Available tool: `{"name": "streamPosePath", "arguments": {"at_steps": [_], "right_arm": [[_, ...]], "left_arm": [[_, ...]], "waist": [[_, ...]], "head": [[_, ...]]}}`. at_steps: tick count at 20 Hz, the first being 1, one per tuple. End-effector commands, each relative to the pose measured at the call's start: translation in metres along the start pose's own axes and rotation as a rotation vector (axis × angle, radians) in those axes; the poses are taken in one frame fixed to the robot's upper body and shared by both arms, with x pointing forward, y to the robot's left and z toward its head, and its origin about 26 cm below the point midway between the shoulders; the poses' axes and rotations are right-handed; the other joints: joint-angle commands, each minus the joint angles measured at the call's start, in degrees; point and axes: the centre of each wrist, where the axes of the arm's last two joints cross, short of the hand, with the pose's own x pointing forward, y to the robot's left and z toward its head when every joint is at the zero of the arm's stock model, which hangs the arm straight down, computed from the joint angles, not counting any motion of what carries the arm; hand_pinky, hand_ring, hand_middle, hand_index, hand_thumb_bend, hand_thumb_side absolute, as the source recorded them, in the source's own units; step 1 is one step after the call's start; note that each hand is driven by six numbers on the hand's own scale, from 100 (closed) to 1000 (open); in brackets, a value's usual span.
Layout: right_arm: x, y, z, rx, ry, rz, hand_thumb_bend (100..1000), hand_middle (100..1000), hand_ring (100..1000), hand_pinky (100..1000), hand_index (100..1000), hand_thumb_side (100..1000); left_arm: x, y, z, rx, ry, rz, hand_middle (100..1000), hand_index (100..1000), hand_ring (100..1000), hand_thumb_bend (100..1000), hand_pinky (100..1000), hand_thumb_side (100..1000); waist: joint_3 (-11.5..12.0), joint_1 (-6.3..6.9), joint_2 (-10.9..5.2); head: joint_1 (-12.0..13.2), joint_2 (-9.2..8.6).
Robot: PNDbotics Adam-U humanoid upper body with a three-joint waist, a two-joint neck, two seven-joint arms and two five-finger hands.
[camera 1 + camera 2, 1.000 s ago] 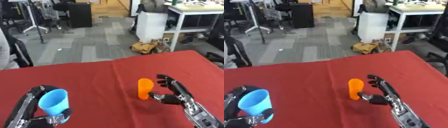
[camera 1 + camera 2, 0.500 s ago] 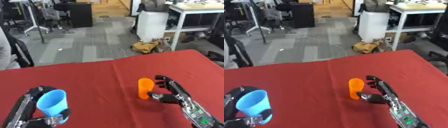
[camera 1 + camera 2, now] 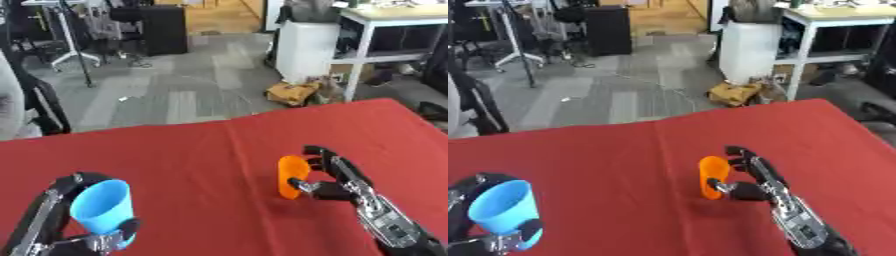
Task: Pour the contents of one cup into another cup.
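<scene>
An orange cup stands upright on the red table, right of the middle. My right hand is beside it on its right, open, with the thumb at the cup's side. At the lower left, a light blue cup is upright in my left hand, whose fingers wrap round it. The blue cup's mouth faces up; I cannot see what is in either cup.
The red table cloth has a fold line running down its middle. Beyond the far edge lie a grey floor, a white cabinet, a white table and a cardboard box.
My right hand has shifted slightly by the orange cup, still open, thumb still at its side. The left hand with the blue cup has stayed in place.
</scene>
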Motion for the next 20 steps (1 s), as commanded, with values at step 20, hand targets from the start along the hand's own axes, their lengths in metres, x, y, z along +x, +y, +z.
{"name": "streamPosePath", "arguments": {"at_steps": [20], "right_arm": [[0.005, 0.009, -0.019, 0.043, -0.004, -0.013, 524, 777, 763, 814, 886, 141]], "left_arm": [[0.013, 0.0, -0.009, 0.008, -0.051, 0.004, 384, 643, 338, 624, 467, 100]], "waist": [[1.4, 0.85, -0.39]], "head": [[-0.5, -0.29]]}}
